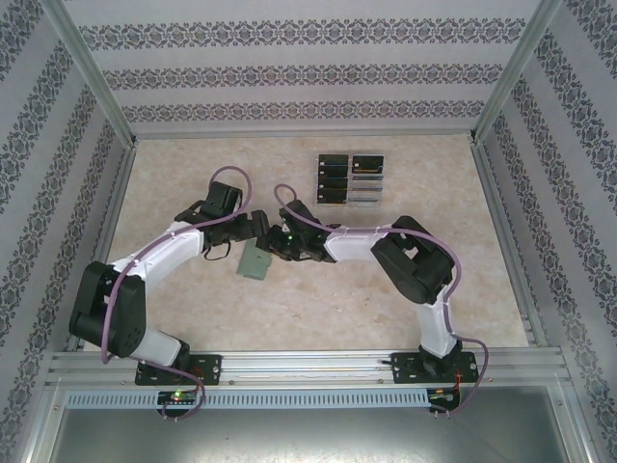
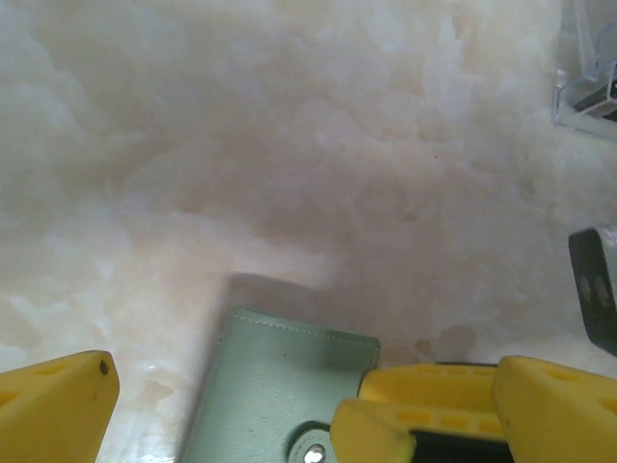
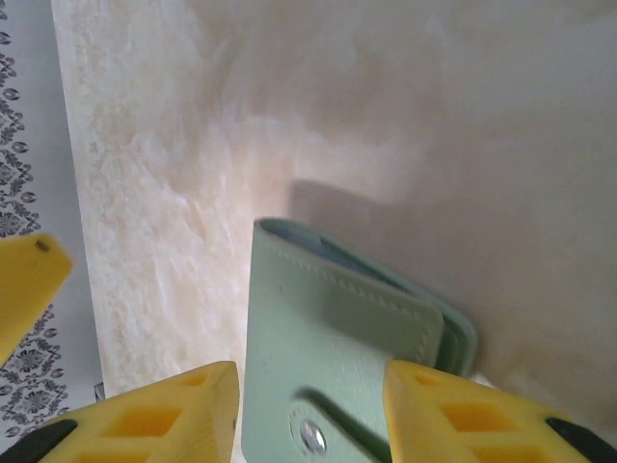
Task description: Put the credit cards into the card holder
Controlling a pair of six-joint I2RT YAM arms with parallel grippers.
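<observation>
Above the table (image 1: 386, 289), the top view shows the card holder (image 1: 255, 260) lying between both arms. The left claw (image 1: 249, 230) is just behind the card holder and the right claw (image 1: 278, 247) over it. The credit cards (image 1: 334, 178) are well beyond it.

From the left wrist, the left claw (image 2: 304, 386) stands wide open over the card holder (image 2: 280, 376).

From the right wrist, the right claw (image 3: 310, 386) is half parted astride the tab edge of the card holder (image 3: 328, 328). I cannot tell if it grips. The right arm seems nearer for opening it.
</observation>
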